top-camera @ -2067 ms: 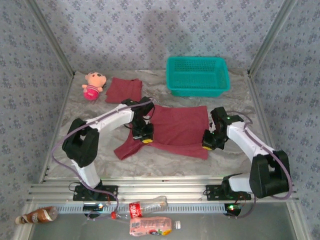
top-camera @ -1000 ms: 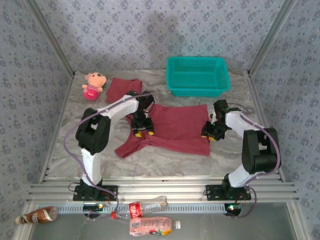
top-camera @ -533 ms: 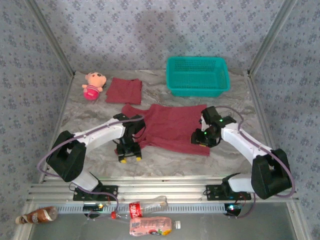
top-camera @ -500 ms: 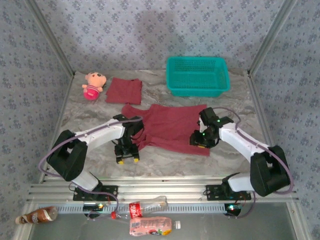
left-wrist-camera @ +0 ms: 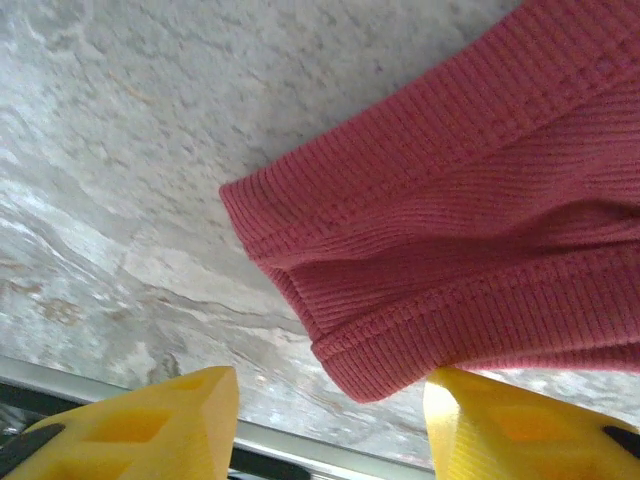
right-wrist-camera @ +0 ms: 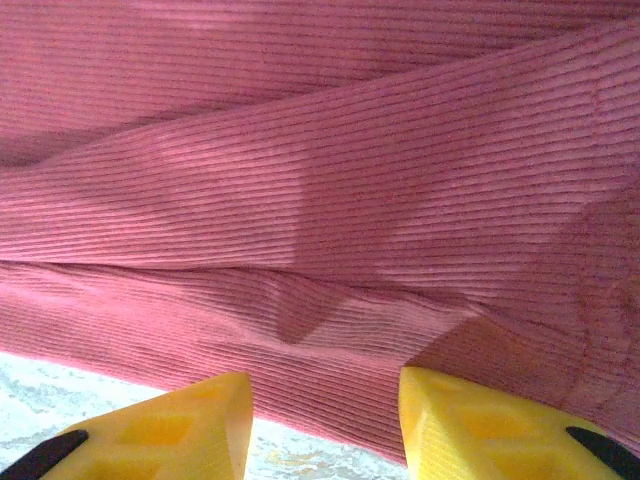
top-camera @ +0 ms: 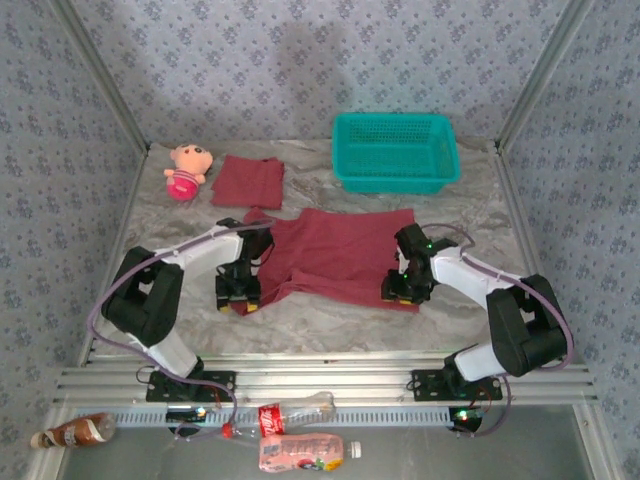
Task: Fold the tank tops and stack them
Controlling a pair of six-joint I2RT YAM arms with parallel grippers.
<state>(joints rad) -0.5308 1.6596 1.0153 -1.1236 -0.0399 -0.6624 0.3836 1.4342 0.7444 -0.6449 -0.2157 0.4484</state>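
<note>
Two dark red tank tops lie on the desk (top-camera: 310, 320). One tank top (top-camera: 249, 181) is folded small at the back, next to a pink doll (top-camera: 186, 170). The other tank top (top-camera: 345, 250) is spread out flat in the middle, in front of a teal basket (top-camera: 340, 150). The left pincer (top-camera: 238, 300) is down low at the left end of the spread top. Its yellow fingers (left-wrist-camera: 190, 405) are wide apart and hold nothing, and the tip of a strap (left-wrist-camera: 370, 370) lies between them. The right pincer (top-camera: 397, 292) is down at the near right edge of the same top. Its jaws are apart too, with the ribbed cloth (right-wrist-camera: 320, 200) just past them, not pinched.
</note>
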